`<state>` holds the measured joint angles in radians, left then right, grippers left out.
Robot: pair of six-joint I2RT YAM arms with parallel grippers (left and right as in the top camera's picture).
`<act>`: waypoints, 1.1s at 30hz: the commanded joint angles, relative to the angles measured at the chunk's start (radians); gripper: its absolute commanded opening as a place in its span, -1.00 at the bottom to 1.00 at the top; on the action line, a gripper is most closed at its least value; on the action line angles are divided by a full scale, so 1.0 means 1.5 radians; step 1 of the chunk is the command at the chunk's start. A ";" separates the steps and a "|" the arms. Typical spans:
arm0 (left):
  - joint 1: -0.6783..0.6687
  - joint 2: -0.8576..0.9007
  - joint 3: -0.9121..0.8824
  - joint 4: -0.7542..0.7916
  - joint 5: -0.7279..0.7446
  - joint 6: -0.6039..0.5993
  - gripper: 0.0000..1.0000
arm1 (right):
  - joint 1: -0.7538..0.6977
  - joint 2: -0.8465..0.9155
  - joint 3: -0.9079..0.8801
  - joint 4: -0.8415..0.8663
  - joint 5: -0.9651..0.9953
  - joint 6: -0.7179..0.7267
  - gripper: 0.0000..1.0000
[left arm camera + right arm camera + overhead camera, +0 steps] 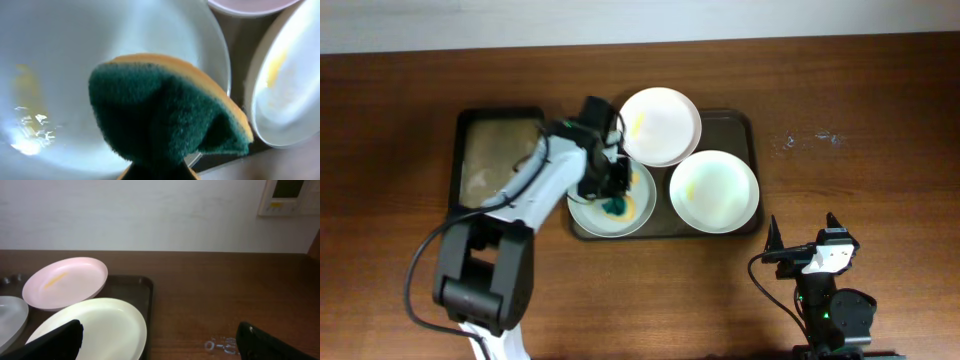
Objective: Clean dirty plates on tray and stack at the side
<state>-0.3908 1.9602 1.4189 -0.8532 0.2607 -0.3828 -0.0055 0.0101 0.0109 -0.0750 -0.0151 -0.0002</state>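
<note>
My left end effector is clamped tight on a green-faced, yellow-backed scouring sponge. The pad is bunched where it is pinched, with the green side up so the yellow face meets the dish. Directly beneath it sits the first round white plate, in the near-left part of the large dark brown-grey rectangular tray. I cannot tell whether the sponge touches the plate or hangs just above it. That plate shows a yellow smear and wet glints off to one side of the sponge, so I judge the scrubbing unfinished.

Just beyond the end effector, a second white plate carries a yellow streak and rides over the tray's far rim. To the end effector's right lies the third white plate, faintly yellowish-green. All three are on the tray, and none is stacked aside yet.

My right end effector is wide open and empty above the brown wooden desk, well apart from the tray, which leaves the working arm room. The smaller black tray with tan inside lies to the left end effector's left.
</note>
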 commanded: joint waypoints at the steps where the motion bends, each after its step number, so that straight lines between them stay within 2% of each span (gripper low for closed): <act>1: -0.032 -0.011 -0.063 0.059 -0.160 -0.123 -1.00 | 0.004 -0.004 -0.004 -0.003 0.006 0.003 0.97; 2: -0.038 -0.011 -0.075 0.077 -0.180 -0.124 -1.00 | 0.004 -0.004 -0.004 -0.003 0.006 0.003 0.97; 3: -0.043 -0.010 -0.082 0.092 -0.189 -0.124 -0.92 | 0.004 -0.004 -0.004 -0.002 0.004 0.003 0.97; 5: -0.046 -0.008 -0.085 0.112 -0.189 -0.124 -0.44 | 0.004 -0.004 -0.004 0.009 -0.085 0.005 0.97; 6: -0.046 -0.008 -0.085 0.125 -0.189 -0.124 -0.01 | 0.004 -0.004 -0.004 0.013 -0.132 0.006 0.97; 7: -0.046 -0.008 -0.085 0.135 -0.189 -0.124 0.07 | 0.004 -0.004 -0.004 0.013 -0.169 0.009 0.97; 9: -0.041 -0.009 -0.077 0.151 -0.188 -0.123 0.03 | 0.004 -0.004 -0.004 0.050 -0.288 0.031 0.97; 11: -0.028 -0.025 -0.044 0.117 -0.186 -0.123 0.04 | 0.004 -0.004 -0.003 0.163 -0.359 0.034 0.97; 12: -0.019 -0.038 -0.026 0.094 -0.187 -0.123 0.07 | 0.004 -0.004 0.005 0.242 -0.347 0.076 0.97; 14: 0.005 -0.079 0.010 0.047 -0.187 -0.123 0.09 | 0.003 -0.001 0.060 0.255 -0.281 0.131 0.96; 17: 0.038 -0.149 0.020 0.018 -0.186 -0.123 0.13 | 0.003 0.060 0.196 0.104 -0.246 0.123 0.97; 19: 0.067 -0.202 0.020 -0.004 -0.170 -0.123 0.15 | 0.003 0.196 0.342 -0.051 -0.264 0.093 0.97; 20: 0.084 -0.227 0.020 -0.019 -0.149 -0.117 0.33 | 0.003 0.308 0.447 -0.160 -0.298 0.061 0.97; 21: 0.094 -0.238 0.020 -0.031 -0.138 -0.113 0.51 | 0.003 0.378 0.511 -0.224 -0.326 0.045 0.97; 22: 0.103 -0.245 0.020 -0.050 -0.134 -0.113 0.94 | 0.003 0.481 0.599 -0.293 -0.372 0.040 0.97; 24: 0.114 -0.245 0.020 -0.084 -0.134 -0.113 0.99 | 0.003 0.653 0.722 -0.390 -0.529 0.040 0.97; 26: 0.112 -0.244 0.017 -0.106 -0.136 -0.113 0.99 | 0.004 0.769 0.764 -0.421 -0.647 0.040 0.97; 27: 0.111 -0.244 0.015 -0.112 -0.137 -0.113 0.99 | 0.006 0.836 0.773 -0.393 -0.708 0.040 0.39; 28: 0.111 -0.244 0.015 -0.116 -0.137 -0.113 1.00 | 0.013 0.875 0.779 -0.386 -0.709 0.040 0.12; 29: 0.111 -0.244 0.015 -0.121 -0.137 -0.112 0.99 | 0.030 0.917 0.787 -0.386 -0.646 0.040 0.05; 31: 0.111 -0.244 0.015 -0.125 -0.136 -0.097 0.99 | 0.094 0.966 0.803 -0.394 -0.447 0.046 0.40; 33: 0.109 -0.244 0.015 -0.126 -0.136 -0.093 0.99 | 0.175 1.006 0.833 -0.422 -0.248 0.075 0.54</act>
<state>-0.2241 1.5948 1.4437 -1.0370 0.0490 -0.5510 0.1356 1.4826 1.1854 -0.6788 -0.7406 0.0738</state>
